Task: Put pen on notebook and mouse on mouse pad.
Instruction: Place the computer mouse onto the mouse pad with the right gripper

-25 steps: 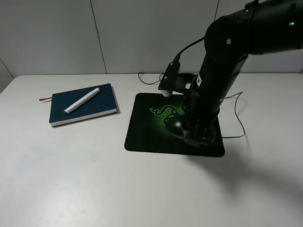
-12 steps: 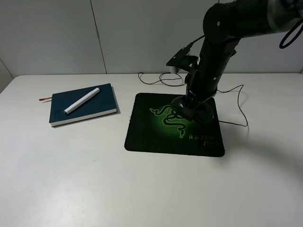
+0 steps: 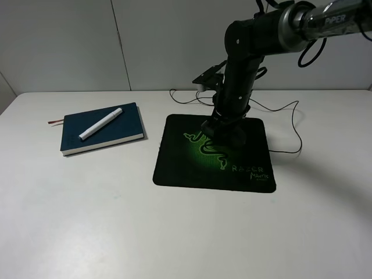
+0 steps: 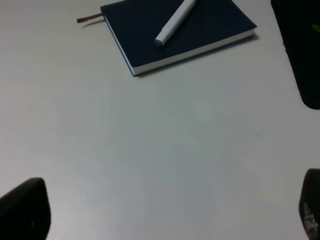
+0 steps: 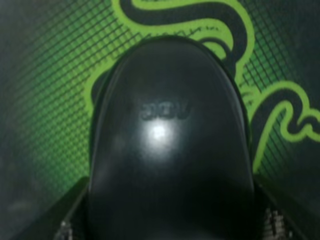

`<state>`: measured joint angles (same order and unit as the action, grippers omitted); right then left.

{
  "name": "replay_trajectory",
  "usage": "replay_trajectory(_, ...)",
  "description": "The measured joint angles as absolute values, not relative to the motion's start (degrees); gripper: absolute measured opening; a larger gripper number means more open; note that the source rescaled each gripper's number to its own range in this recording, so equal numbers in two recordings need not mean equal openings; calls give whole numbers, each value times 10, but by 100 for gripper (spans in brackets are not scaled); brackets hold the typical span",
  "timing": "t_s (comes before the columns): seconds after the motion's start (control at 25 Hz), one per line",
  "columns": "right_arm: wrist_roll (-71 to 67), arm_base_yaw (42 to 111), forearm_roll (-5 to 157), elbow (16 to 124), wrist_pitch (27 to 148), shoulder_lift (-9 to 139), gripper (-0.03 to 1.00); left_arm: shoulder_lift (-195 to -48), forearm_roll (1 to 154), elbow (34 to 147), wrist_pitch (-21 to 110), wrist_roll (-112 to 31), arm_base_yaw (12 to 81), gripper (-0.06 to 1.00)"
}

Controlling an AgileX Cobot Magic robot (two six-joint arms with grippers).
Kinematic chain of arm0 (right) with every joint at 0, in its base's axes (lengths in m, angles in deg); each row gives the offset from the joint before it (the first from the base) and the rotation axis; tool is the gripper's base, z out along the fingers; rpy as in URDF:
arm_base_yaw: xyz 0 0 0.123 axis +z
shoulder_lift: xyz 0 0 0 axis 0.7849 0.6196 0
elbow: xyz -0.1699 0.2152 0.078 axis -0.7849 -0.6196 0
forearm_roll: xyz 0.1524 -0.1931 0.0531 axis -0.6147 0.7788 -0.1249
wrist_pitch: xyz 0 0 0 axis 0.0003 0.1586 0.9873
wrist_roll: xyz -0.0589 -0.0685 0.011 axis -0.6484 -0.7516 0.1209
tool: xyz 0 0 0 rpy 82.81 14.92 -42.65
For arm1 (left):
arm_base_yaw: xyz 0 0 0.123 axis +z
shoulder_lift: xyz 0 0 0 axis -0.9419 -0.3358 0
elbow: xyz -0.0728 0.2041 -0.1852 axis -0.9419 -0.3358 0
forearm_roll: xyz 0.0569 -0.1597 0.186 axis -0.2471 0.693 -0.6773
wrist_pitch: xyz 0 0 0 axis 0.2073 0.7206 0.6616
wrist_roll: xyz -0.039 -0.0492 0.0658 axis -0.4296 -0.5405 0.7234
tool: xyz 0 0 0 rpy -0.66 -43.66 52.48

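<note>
White table [image 3: 87, 221] spreads wide and mostly bare. Near its middle lies the mouse pad [image 3: 186, 168], with the mouse [image 5: 170, 150] over its green logo, clamped in the right gripper [image 3: 224, 132]. That half looks unfinished until release. The notebook [image 3: 125, 125] already carries the pen [image 3: 100, 124]. Left gripper [image 4: 165, 210] hangs apart above bare tabletop.

Right arm [image 3: 241, 70] blocks mouse pad [image 3: 192, 171] centre; table [image 3: 116, 221] front open.
</note>
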<state>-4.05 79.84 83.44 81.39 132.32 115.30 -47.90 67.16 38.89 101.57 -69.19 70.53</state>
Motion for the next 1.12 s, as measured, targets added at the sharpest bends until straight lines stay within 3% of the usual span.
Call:
replay_trajectory(0.88,4,798,836,816,1291,1187,2,-479,671,389,1016,-692,705,100)
replay_trajectory(0.92,4,798,836,816,1289,1187,11,-479,671,389,1016,-692,705,100)
replay_trajectory(1.04,4,798,835,816,1277,1187,74,-479,671,389,1016,-693,705,100)
replay_trajectory(1.12,5,798,833,816,1271,1187,91,-479,671,389,1016,-693,705,100)
